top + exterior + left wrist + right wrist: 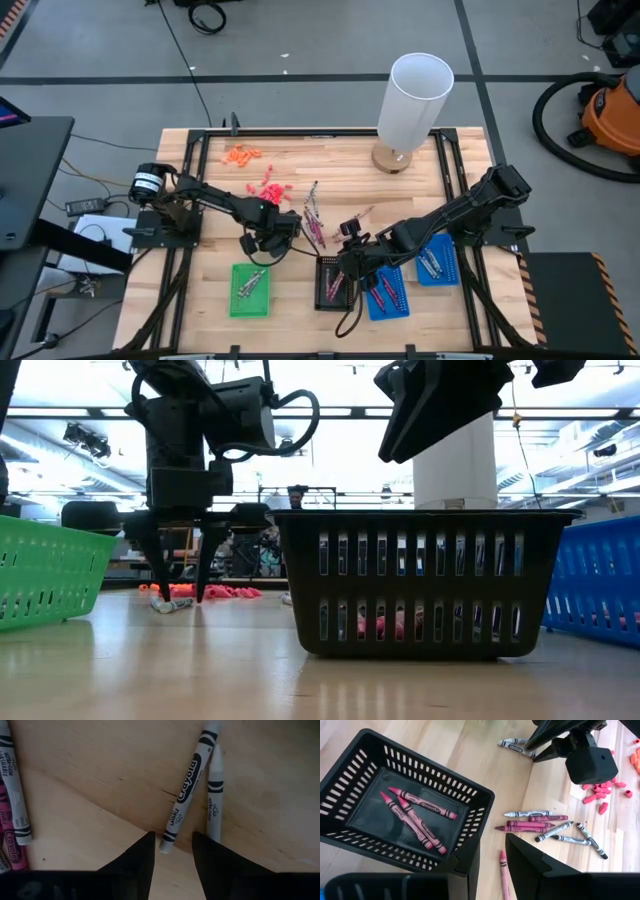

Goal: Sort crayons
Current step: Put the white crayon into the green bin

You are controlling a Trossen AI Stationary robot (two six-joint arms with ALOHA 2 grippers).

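My left gripper [262,243] points straight down at the table, open, left of the black basket [320,300]. Its fingertips [172,845] stand on either side of the near end of a silvery-grey crayon [184,790] that lies flat on the wood; I see no touch. A second grey crayon [215,795] lies beside it. My right gripper [492,857] hangs open above the black basket's [420,760] far edge with nothing between its fingers. Three pinkish-red crayons [415,815] lie in that basket. Several loose grey and maroon crayons [315,222] lie mid-table.
A green tray [250,290] stands near the front edge, left of the black basket, and two blue trays [388,292] [437,262] stand to its right. Orange and pink bits [243,154] [268,190] lie farther back. A tall white cylinder [413,100] stands at the back right.
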